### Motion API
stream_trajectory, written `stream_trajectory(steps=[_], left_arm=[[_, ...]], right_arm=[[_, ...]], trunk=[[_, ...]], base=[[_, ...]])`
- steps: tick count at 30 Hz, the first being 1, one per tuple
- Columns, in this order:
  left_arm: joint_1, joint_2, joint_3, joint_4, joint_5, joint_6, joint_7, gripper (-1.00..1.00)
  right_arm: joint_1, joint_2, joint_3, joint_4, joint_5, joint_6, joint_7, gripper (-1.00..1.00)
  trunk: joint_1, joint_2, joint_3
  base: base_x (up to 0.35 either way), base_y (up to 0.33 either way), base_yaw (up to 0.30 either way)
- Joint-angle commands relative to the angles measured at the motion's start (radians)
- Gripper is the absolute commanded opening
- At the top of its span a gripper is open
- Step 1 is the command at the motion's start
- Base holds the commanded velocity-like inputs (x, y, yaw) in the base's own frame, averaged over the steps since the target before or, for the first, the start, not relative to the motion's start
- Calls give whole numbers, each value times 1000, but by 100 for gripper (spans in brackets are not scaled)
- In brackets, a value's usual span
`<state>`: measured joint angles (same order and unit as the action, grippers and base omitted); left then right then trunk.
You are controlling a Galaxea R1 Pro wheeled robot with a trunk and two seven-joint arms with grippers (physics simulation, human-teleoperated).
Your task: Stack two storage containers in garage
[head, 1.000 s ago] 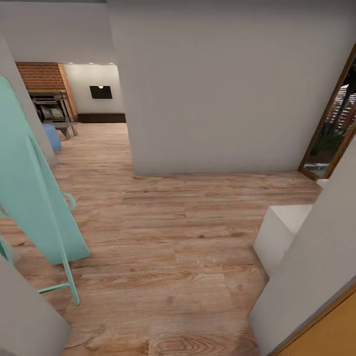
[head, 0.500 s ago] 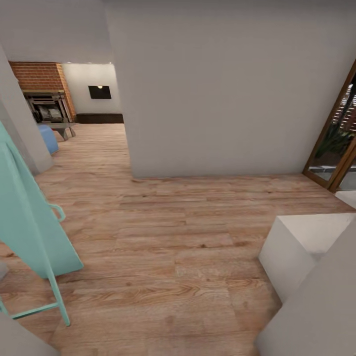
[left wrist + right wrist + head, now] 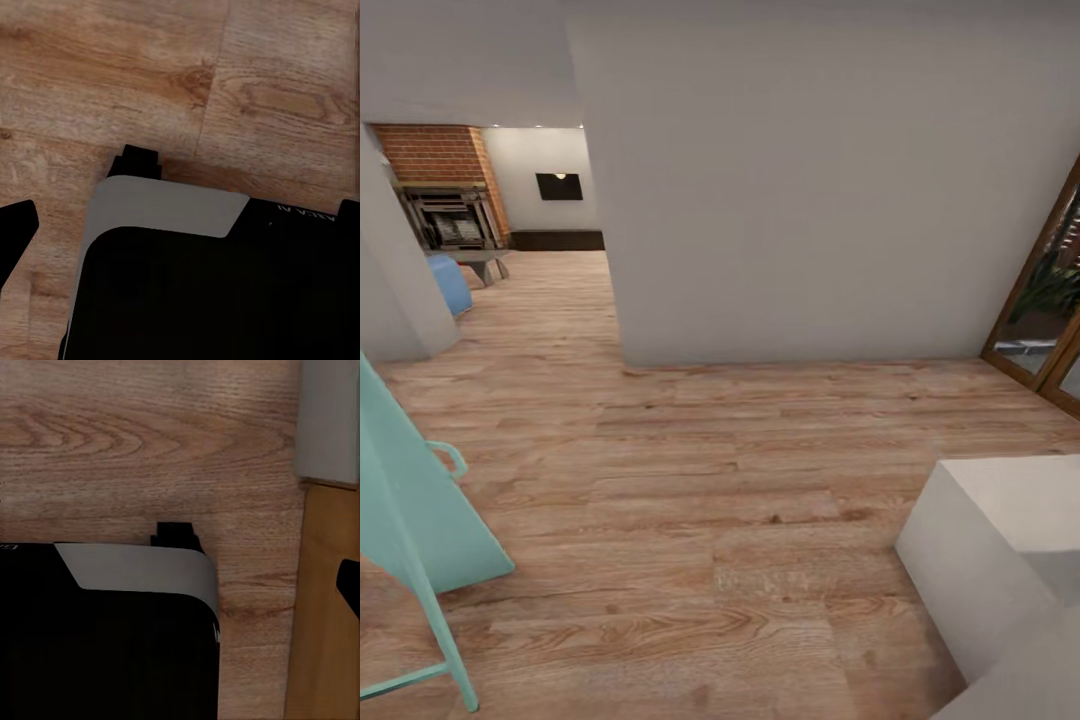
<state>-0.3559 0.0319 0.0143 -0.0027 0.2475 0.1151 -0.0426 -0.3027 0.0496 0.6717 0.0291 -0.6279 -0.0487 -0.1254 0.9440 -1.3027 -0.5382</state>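
Wood-plank floor [image 3: 740,520] open ahead — grey wall corner [image 3: 622,355] centre, living room [image 3: 530,200] far left, white block [image 3: 1000,550] near right; tool states unclear.

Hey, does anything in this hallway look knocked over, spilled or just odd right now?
Nothing spilled or broken. The one oddity is the teal frame at the left, which leans at a steep tilt rather than standing upright. The wood floor, white block and grey wall look ordinary.

A broad pale grey wall [image 3: 800,180] is set straight ahead on the light wood-plank floor [image 3: 690,500]. Left of it, the living room [image 3: 520,210] is seen beyond, its brick fireplace [image 3: 440,180] at far left. A teal folding frame [image 3: 410,540] is placed near left, a white block [image 3: 1000,550] near right, and a wood-framed glass door [image 3: 1050,300] behind the block.
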Motion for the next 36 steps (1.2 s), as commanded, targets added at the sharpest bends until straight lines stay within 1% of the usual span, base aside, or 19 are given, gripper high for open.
stream_trajectory(steps=[1,23,27,36], left_arm=[[0,0,1,0,7,5,-3,100],[0,0,1,0,7,5,-3,100],[0,0,1,0,7,5,-3,100],[0,0,1,0,7,5,-3,100]], right_arm=[[-1,1,8,3,-9,-5,0,100],[-1,0,8,3,-9,-7,0,100],[-1,-2,8,3,-9,-10,0,100],[-1,-2,8,3,-9,-10,0,100]], trunk=[[1,0,-1],[1,0,-1],[1,0,-1],[1,0,-1]], base=[[322,0,0],[322,0,1],[322,0,166],[322,0,256]])
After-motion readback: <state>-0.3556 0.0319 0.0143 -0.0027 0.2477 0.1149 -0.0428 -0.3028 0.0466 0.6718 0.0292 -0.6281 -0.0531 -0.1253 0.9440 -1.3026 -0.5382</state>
